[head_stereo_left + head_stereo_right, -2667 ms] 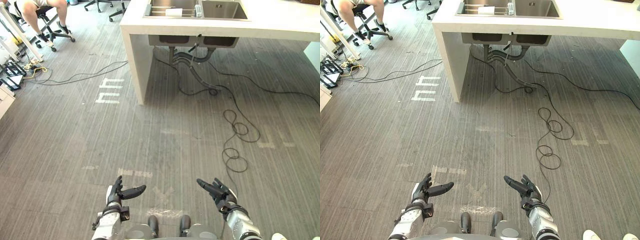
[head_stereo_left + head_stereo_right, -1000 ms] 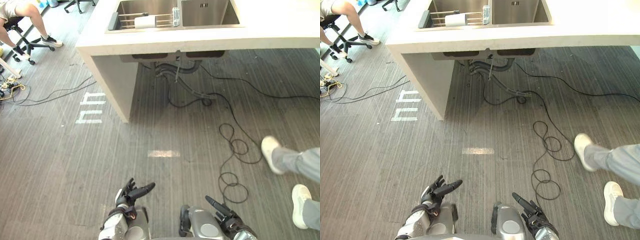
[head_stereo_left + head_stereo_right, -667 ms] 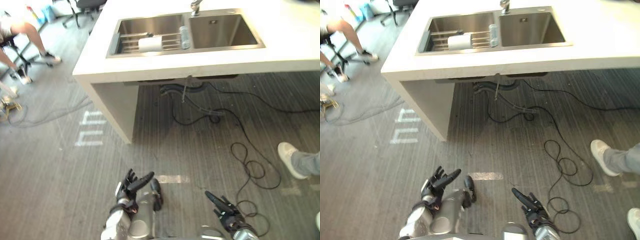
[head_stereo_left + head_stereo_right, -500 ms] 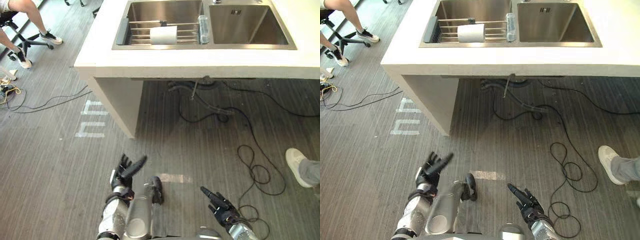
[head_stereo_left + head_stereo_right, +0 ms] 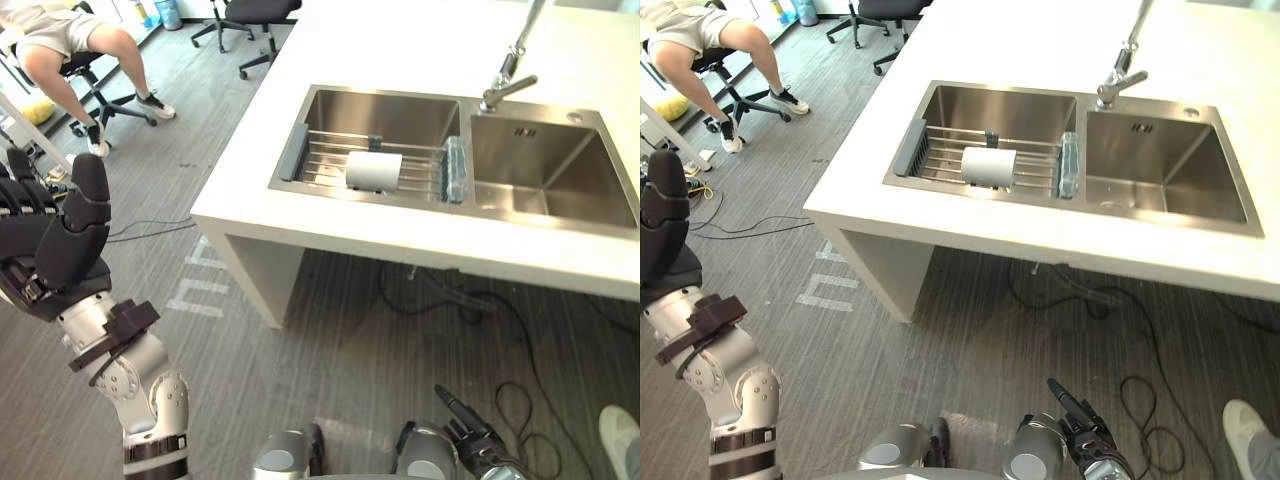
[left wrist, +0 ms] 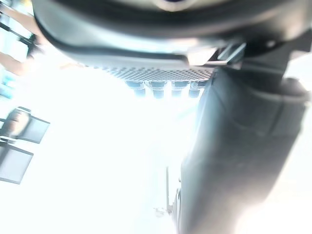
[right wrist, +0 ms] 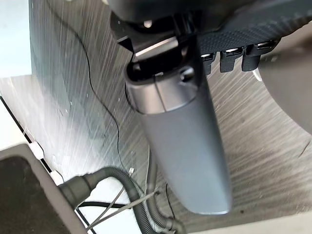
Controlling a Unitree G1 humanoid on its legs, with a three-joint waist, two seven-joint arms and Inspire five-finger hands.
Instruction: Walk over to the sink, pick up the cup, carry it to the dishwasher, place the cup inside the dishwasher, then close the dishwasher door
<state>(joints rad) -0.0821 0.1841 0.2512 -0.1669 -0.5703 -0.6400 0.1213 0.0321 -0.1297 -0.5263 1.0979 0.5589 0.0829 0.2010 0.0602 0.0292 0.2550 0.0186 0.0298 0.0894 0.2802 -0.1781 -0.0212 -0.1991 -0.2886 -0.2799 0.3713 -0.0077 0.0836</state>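
Left hand is up high on my left side, fingers loose and mostly straight, nothing in it. The left wrist view is washed out, but the thumb juts out straight with empty space around it. Right hand hangs low over the grey floor, fingers stretched out flat, also empty; its own wrist cam shows the thumb straight over floor and drain hoses.

The cup is well ahead of both hands, off to the right of the left one. It's white and lies on its side on the wire rack across the left basin of the sink. The faucet stands behind the basins on the white counter. Beyond the left hand, a person sits on an office chair. Just right of the right hand there's a white shoe.
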